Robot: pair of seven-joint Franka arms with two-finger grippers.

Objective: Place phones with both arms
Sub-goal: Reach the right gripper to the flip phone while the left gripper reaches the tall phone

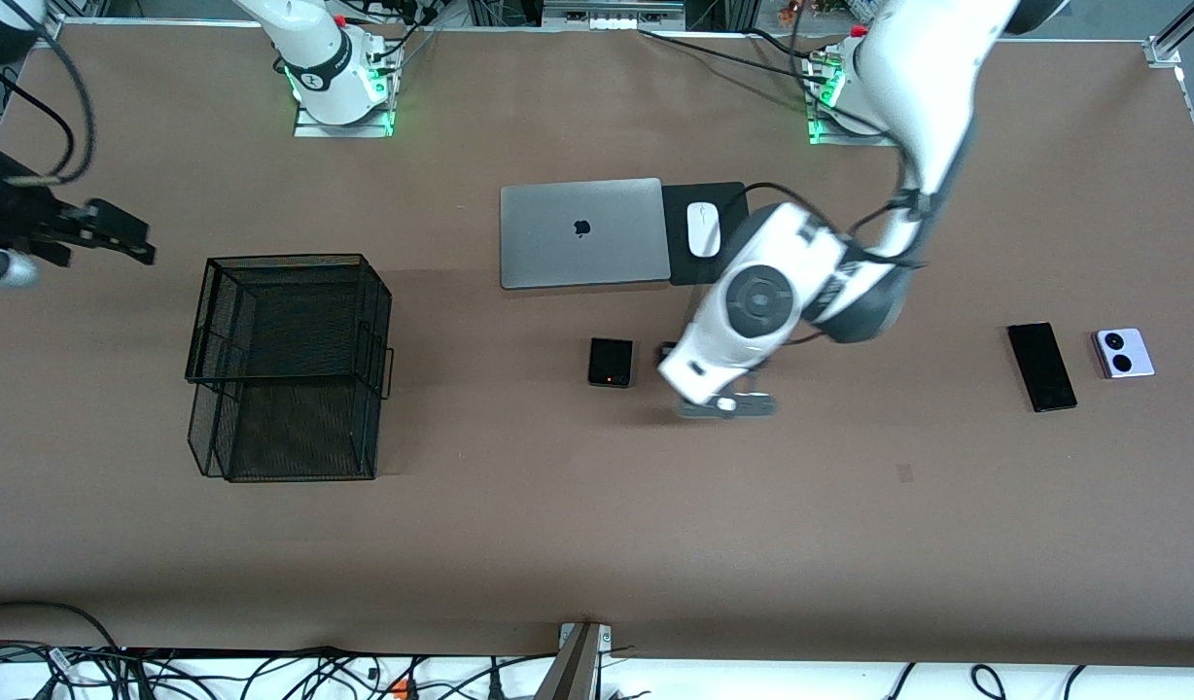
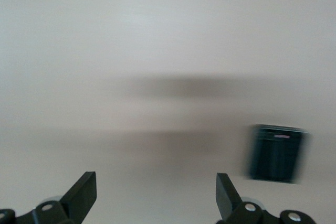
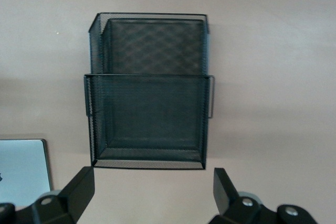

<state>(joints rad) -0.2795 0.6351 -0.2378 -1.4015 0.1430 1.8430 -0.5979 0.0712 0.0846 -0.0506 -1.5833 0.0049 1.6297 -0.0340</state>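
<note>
Tabletop (image 1: 597,525), brown, seen from the high front camera. Nearest to that camera among the objects is a black mesh basket (image 1: 288,367) of two compartments, toward the right arm's end; both compartments appear empty in the right wrist view (image 3: 149,93).

At about the same depth, mid-table, the flip phone (image 1: 611,362) lies flat on the table, a small orange light on its face. The left gripper (image 1: 725,401) hangs low over the table just beside it, toward the left arm's end; its fingers (image 2: 84,195) stand wide apart with nothing between them, and the flip phone (image 2: 276,153) lies clear of them on the table.

Toward the left arm's end lie the slab phone (image 1: 1041,367) and, just beside it but apart, the lilac phone (image 1: 1124,352), camera side up.

Farther from the camera, a closed grey laptop (image 1: 582,233) rests beside a black pad (image 1: 728,262) bearing a white mouse (image 1: 703,228).

The right gripper (image 1: 121,233) moves through the air at the right arm's end of the table, facing the basket; its fingers (image 3: 81,190) are spread wide and hold nothing.
</note>
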